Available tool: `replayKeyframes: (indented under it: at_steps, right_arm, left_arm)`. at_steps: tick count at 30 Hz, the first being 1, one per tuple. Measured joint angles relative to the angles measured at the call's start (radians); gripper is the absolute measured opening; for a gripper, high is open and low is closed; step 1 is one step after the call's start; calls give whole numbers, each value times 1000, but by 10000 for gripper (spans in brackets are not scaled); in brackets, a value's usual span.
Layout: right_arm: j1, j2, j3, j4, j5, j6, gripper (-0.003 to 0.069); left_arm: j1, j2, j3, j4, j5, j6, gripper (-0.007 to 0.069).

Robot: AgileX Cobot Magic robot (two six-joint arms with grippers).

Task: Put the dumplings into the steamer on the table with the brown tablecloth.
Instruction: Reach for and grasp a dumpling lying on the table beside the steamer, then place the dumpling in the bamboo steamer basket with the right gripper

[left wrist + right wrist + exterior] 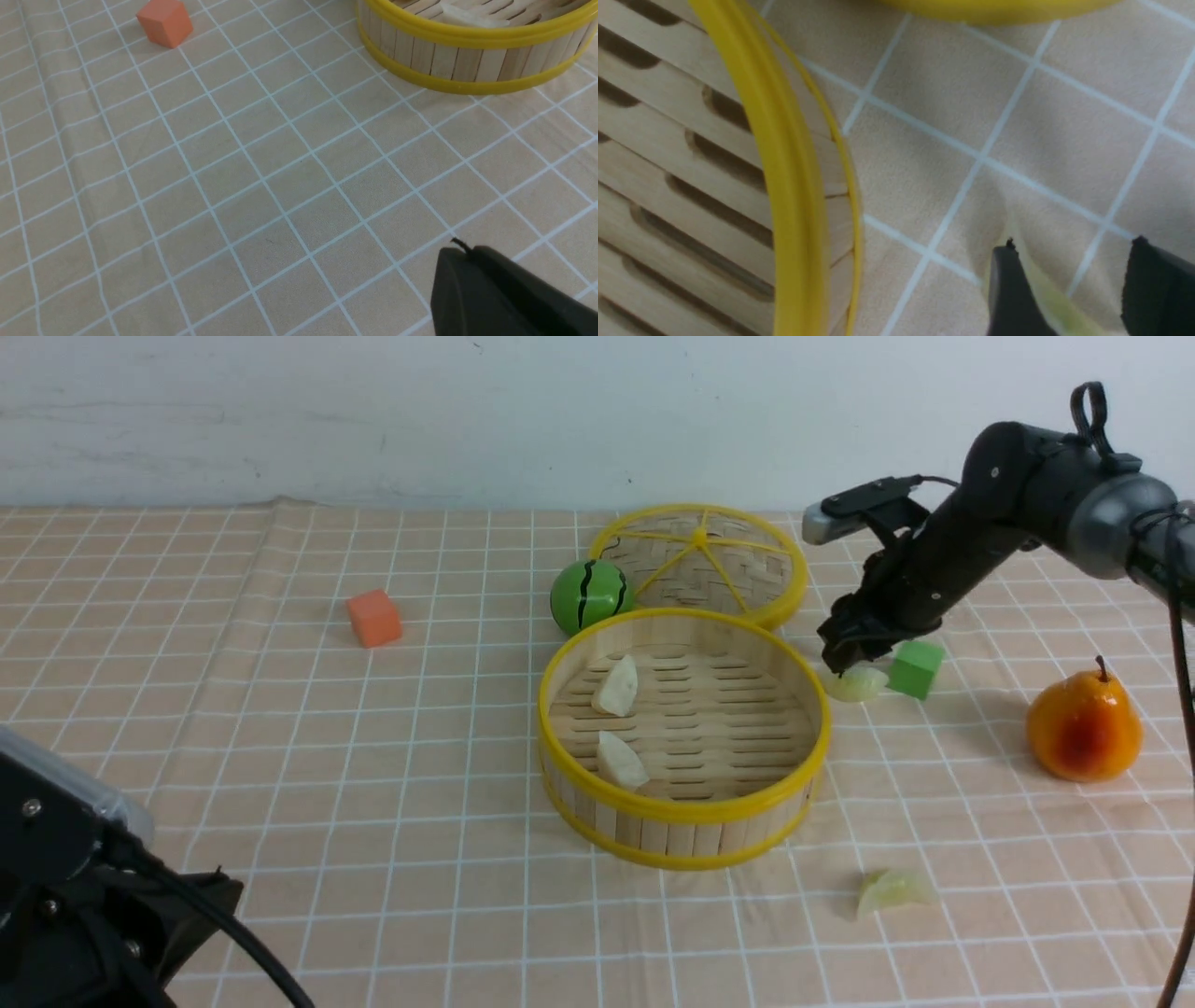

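Observation:
The steamer [681, 809] stands mid-table on the brown tablecloth [373, 756]. Two creamy white dumplings lie on its slatted floor, one further back [616, 686] and one nearer [621, 761]. A pale green dumpling [859, 685] lies on the cloth just right of the steamer, beside a green cube [917, 667]. My right gripper [843, 658] is low over it, open. In the right wrist view the green dumpling [1045, 298] rests against one finger, with a gap to the other; the gripper [1073, 252] is next to the steamer rim [784, 186]. Another green dumpling [892, 889] lies front right. My left gripper [460, 249] is shut and empty.
The woven lid [700, 565] lies flat behind the steamer, with a green striped ball [588, 595] at its left. An orange cube [373, 618] sits far left, and shows in the left wrist view [166, 22]. A toy pear [1083, 728] stands at the right.

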Motion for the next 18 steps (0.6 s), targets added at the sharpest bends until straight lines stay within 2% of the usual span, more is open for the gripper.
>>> replayKeyframes:
  at_steps: [4, 6, 8, 15, 18]
  right_arm:
    - [0, 30, -3, 8, 31, -2, 311]
    - [0, 30, -5, 7, 38, -3, 279]
    - [0, 29, -8, 8, 51, -3, 211]
    - [0, -35, -14, -14, 147, 12, 206]
    - [5, -115, -23, 86, 198, 45, 206]
  left_arm:
    - [0, 24, 1, 1, -7, 0, -14]
    - [0, 28, 1, 1, -7, 0, -13]
    - [0, 29, 1, 1, -7, 0, -13]
    - [0, 29, 1, 1, -7, 0, -13]
    - [0, 29, 1, 1, -7, 0, -11]
